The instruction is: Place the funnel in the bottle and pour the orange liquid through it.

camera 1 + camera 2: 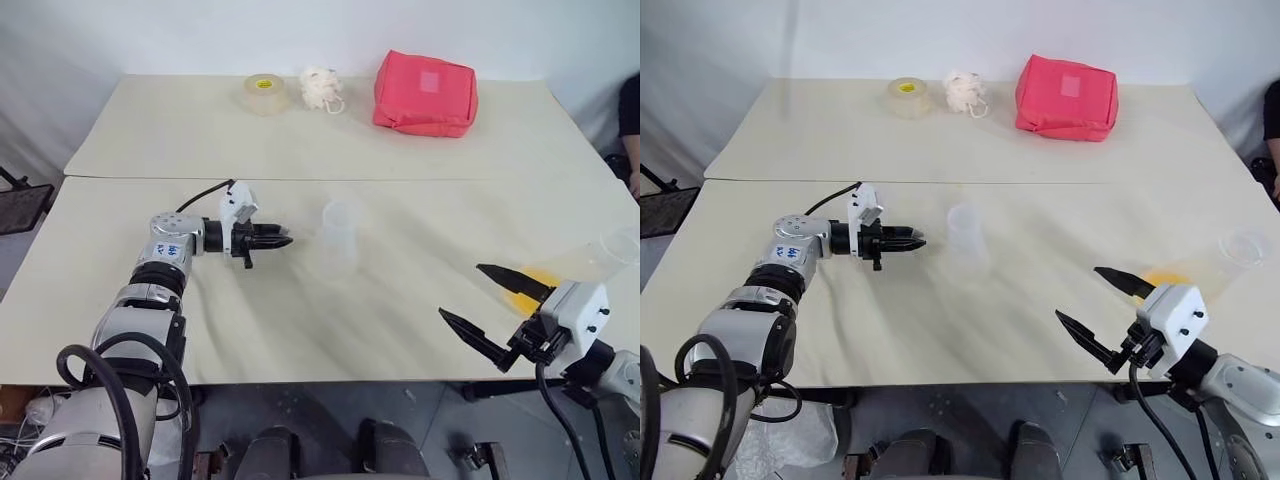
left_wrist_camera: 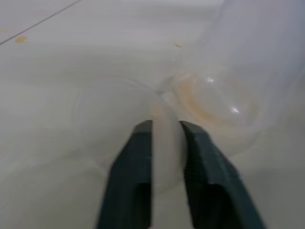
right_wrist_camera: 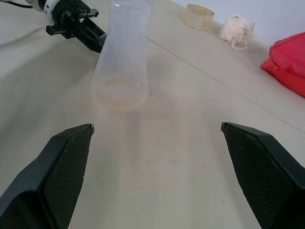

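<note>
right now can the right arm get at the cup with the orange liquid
Probably yes. The right end effector is open with its jaws wide apart, the cup lies close beside it near the table's right edge, and nothing stands between them.

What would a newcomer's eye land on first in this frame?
Probably the red pouch at the table's far edge, the brightest thing there, with a tape roll and a white puff to its left. Next, the left gripper, shut on the pale funnel's rim beside the clear bottle at mid-table. The right gripper stands wide open near the orange liquid at the right edge.
</note>
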